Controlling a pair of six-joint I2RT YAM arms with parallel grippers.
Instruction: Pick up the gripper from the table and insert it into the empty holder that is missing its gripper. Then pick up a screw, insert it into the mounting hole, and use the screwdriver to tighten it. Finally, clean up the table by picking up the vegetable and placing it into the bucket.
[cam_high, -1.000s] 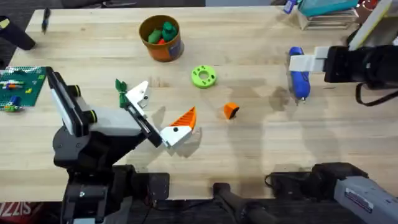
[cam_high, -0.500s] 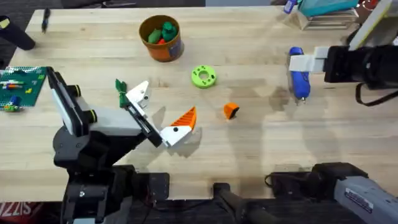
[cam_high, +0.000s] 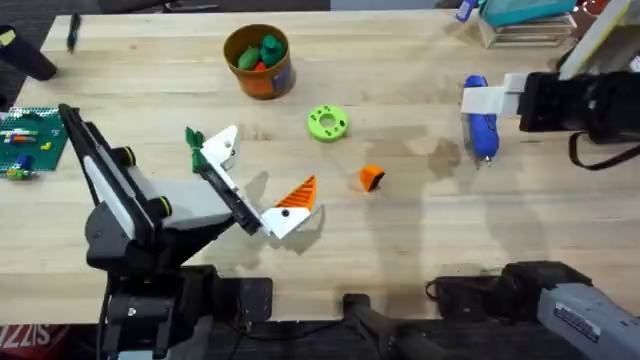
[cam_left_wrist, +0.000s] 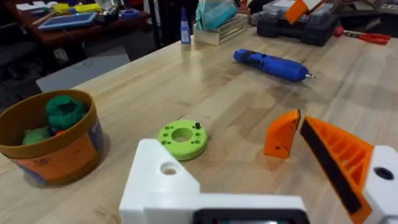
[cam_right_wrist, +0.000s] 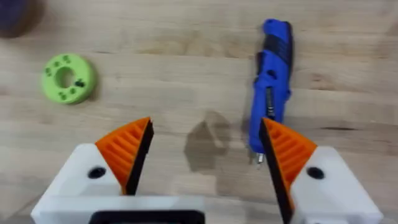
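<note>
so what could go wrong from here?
1. The left gripper has a pad on one finger only; its bare white holder may slip on the small loose orange gripper when pinching it.
2. The vegetable lies right beside that holder in the overhead view, so an arm swing could knock it away.
3. The right gripper hovers open over the blue screwdriver; a low pass might roll it.

You have bare table all around the gripper, with the green ring and screwdriver standing well apart.
</note>
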